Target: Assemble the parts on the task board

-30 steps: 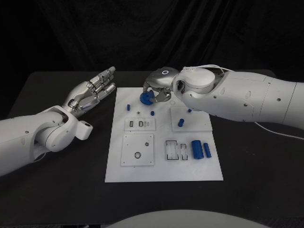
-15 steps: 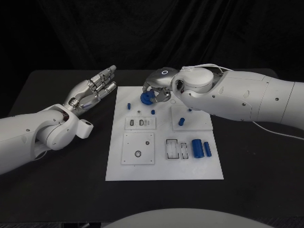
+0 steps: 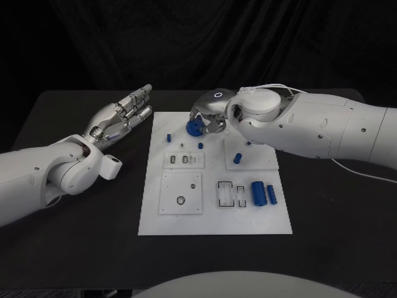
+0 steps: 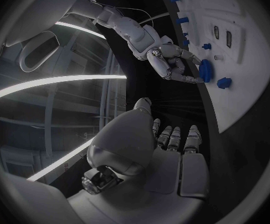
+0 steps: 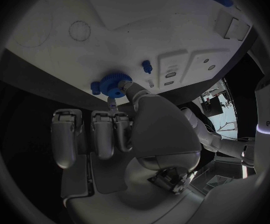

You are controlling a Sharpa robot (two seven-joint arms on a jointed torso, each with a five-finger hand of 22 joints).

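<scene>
Right hand (image 3: 209,115) pinches a blue gear (image 3: 192,128) over the task board (image 3: 214,214); left hand (image 3: 120,120) lies spread, holding nothing.

Matte black rectangular table (image 3: 342,211) fills the lower half of the head view, its far edge running 9 to 3 o'clock. Behind it, a black pleated fabric curtain (image 3: 198,43) covers 10 through 2 o'clock. Left wrist view: long white curved light strips (image 4: 54,84) cross a dim ceiling area at 9 to 11 o'clock, detail too dark to resolve.
</scene>
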